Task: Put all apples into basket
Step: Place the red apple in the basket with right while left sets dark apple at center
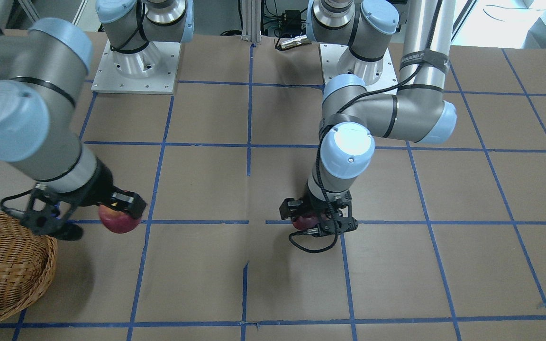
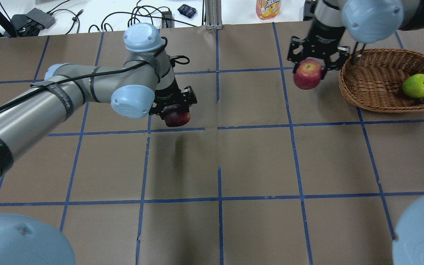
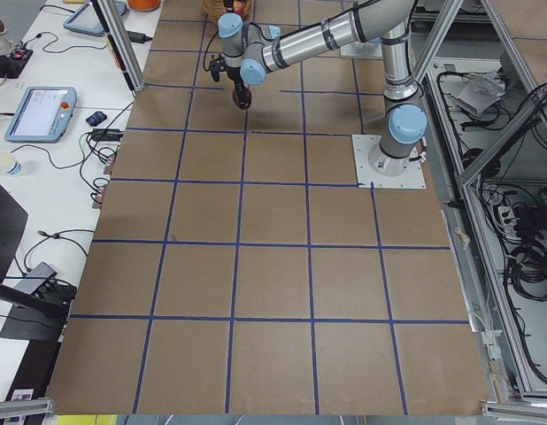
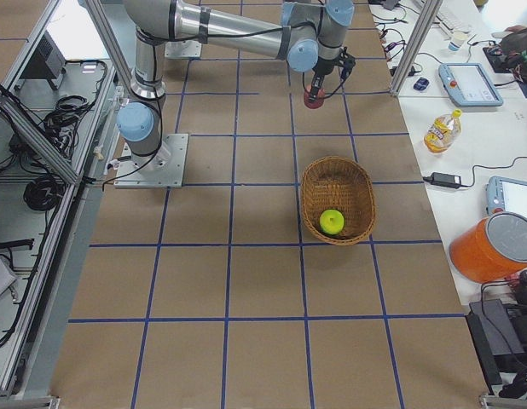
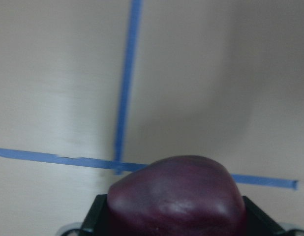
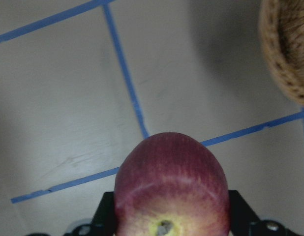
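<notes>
Apples: three, listed left to right in the overhead view. The maroon apple (image 2: 177, 117) sits between the fingers of the left gripper (image 2: 175, 111), which is closed on it from above, over a blue tape crossing on the table (image 2: 256, 158). This apple does not touch the table. The red apple (image 2: 307, 75), yellowish at its top, is clamped in the closed right gripper (image 2: 312, 65). It is held above the table, just beside the basket (image 2: 377, 106) and outside its rim. The basket stands at the far right of the table. It contains one item, the green apple (image 2: 418, 85), lying against its right-hand inner wall.
</notes>
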`<control>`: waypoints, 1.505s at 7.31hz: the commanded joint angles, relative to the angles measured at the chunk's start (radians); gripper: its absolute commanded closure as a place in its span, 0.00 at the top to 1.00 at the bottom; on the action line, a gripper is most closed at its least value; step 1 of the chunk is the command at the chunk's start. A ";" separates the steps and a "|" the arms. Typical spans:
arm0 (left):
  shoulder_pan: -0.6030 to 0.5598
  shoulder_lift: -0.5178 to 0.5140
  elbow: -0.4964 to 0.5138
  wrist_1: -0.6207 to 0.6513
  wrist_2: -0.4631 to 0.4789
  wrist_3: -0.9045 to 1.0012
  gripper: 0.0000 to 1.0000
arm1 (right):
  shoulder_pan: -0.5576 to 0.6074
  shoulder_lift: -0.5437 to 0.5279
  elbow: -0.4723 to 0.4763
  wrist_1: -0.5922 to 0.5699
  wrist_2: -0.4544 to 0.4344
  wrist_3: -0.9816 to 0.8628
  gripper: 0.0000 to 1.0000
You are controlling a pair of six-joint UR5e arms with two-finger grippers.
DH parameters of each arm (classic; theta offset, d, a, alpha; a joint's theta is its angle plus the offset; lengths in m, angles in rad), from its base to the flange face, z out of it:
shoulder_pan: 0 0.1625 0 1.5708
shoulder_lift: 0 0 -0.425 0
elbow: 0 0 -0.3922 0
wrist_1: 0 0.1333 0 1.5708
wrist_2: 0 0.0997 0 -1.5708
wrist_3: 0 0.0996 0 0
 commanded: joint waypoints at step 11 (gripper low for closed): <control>-0.087 0.276 0.106 -0.369 0.022 0.147 1.00 | -0.346 0.217 0.033 -0.303 -0.119 -0.678 0.92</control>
